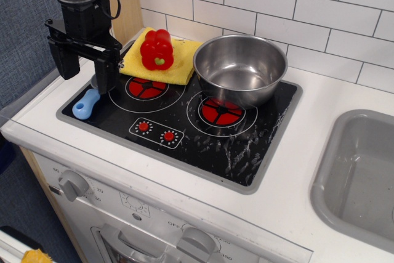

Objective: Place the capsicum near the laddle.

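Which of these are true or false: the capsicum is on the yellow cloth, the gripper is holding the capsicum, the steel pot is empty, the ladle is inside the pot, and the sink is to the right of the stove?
1. The capsicum lies on the yellow cloth. True.
2. The gripper holds the capsicum. False: its fingers are open and empty, hanging over the stove's left edge beside the cloth.
3. The steel pot is empty. True.
4. The ladle lies inside the pot. False: its blue handle rests on the stove's front-left corner, under the gripper.
5. The sink is right of the stove. True.
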Robot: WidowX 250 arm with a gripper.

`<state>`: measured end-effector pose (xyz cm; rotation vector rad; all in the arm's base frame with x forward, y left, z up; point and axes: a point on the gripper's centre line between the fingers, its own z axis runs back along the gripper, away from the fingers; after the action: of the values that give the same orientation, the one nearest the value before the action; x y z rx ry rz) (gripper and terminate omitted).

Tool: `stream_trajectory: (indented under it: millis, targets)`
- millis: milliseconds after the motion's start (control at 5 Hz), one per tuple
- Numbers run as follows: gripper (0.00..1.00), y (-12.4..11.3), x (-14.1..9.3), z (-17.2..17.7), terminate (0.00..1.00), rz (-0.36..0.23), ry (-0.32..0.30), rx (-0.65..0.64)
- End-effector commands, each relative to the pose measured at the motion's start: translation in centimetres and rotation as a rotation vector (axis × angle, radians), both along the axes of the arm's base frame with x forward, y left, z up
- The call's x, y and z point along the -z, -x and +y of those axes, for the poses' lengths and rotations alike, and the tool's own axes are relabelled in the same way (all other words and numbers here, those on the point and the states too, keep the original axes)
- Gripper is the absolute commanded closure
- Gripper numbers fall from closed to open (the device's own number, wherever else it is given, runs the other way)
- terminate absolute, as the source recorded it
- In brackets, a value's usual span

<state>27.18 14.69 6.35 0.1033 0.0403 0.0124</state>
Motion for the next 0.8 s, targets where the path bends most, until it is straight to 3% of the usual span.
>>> stream_trajectory:
  millis: [0, 400, 600]
  targets:
    - [0.0, 0.0, 0.0, 0.0, 0.0, 0.0, 0.0, 0.0]
    - [0.0, -3.6, -3.2, -2.5, 0.0, -0.093, 0.052, -0.047]
    - [0.0, -6.7, -4.6, -3.9, 0.0, -0.127, 0.06, -0.129]
